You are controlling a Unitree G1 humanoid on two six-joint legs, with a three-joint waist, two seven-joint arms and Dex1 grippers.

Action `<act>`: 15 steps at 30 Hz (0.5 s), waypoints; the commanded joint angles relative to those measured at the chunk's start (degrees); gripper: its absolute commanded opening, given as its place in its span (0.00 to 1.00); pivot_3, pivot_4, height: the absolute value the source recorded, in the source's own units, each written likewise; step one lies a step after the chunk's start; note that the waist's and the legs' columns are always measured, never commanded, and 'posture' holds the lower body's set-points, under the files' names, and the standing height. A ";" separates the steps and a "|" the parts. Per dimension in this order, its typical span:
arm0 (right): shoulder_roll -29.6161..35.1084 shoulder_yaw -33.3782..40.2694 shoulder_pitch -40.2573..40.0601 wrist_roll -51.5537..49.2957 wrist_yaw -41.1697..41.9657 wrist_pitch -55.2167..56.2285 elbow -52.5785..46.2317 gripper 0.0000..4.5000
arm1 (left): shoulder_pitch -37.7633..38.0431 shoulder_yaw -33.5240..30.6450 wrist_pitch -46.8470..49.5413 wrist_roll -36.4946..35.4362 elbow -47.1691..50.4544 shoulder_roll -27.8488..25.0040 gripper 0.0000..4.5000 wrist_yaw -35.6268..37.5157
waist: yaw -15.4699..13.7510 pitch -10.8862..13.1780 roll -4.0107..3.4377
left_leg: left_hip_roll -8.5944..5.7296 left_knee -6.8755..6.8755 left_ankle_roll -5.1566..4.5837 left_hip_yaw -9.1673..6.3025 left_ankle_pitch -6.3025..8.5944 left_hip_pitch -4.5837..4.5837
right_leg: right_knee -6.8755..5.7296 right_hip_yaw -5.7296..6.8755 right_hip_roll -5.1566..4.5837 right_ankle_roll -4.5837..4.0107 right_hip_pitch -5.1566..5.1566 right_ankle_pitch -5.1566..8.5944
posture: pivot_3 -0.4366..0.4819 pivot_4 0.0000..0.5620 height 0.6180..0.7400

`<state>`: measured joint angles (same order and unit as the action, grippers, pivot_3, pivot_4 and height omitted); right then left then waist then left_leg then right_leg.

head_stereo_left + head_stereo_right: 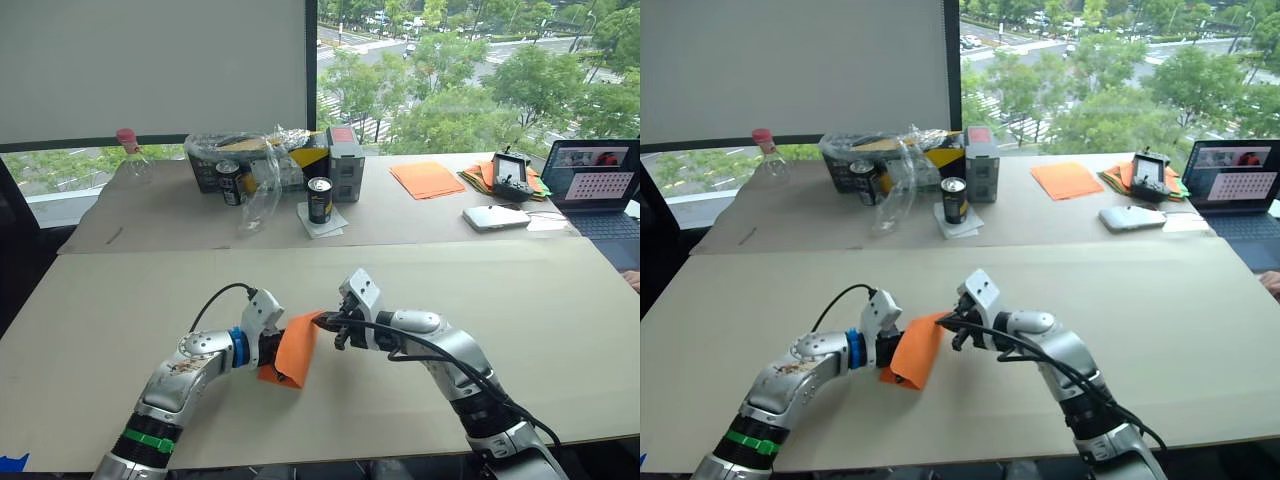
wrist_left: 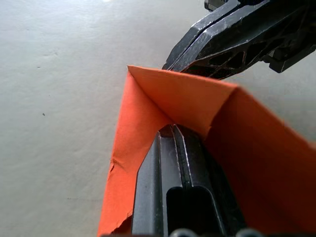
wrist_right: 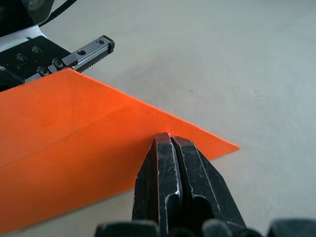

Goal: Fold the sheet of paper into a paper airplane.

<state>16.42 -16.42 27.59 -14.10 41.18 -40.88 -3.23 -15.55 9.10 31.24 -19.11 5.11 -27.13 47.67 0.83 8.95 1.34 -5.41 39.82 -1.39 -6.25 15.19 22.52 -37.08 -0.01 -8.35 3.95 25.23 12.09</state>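
The paper [image 1: 290, 352] is held in the air just above the near part of the counter [image 1: 120, 300], between the two arms. The left pincer [image 1: 272, 345] pinches it from the left side, fingers pressed together on the sheet. The right pincer [image 1: 330, 325] pinches its upper right corner, also pressed together on the thin edge. The paper is already folded: one layer bends over the other and a straight crease runs along it.

I think the main risk here is tearing. The sheet is thin and its edge near the left pincer already looks a little ragged, so if the arms pull apart or twist unevenly, it may rip at that place. Another risk is that the smooth paper slips out of one pincer, because each grip holds only a small part of it. A new fold made in the air may also come out crooked.

The counter is pale, matte and flat, like board. The paper is bright orange and stiff enough to keep its shape. Further away stand two dark cans [image 1: 319, 199], crumpled clear plastic [image 1: 262, 175], a flat orange stack [image 1: 426, 179] and a laptop [image 1: 592, 185].
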 commanded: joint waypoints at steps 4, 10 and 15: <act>-1.71 -1.35 1.85 0.97 1.50 5.24 5.49 0.00 | 1.11 -2.67 0.48 -0.38 2.56 -2.64 0.00 -0.20 | 0.35 0.00 -0.01 | 0.01 -0.02 0.01 0.00 0.00 -0.01 | -0.02 -0.01 0.01 0.00 0.02 0.00 | 0.48 0.27 0.63; -2.45 -2.62 2.78 2.40 2.71 7.18 9.23 0.00 | 1.50 -4.73 0.25 -0.48 2.35 -4.71 0.00 -0.14 | 0.26 0.01 -0.02 | 0.02 -0.02 0.01 0.00 0.00 -0.03 | -0.02 -0.01 0.02 0.00 0.01 0.00 | 0.48 0.27 0.63; -2.36 -3.12 2.81 3.21 3.01 7.02 10.23 0.00 | -0.55 -10.26 0.64 -2.36 0.43 -6.59 0.00 -0.91 | 0.29 0.01 -0.02 | 0.03 -0.04 0.02 0.00 0.00 -0.08 | -0.03 -0.01 0.04 -0.01 0.00 0.00 | 0.48 0.27 0.63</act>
<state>14.18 -18.56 30.69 -11.55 43.73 -33.85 6.21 -14.65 1.54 31.63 -20.23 4.83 -33.24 47.21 1.13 8.95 1.32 -5.37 39.78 -1.37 -6.25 15.19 22.44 -37.11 -0.02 -8.32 3.94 25.23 12.08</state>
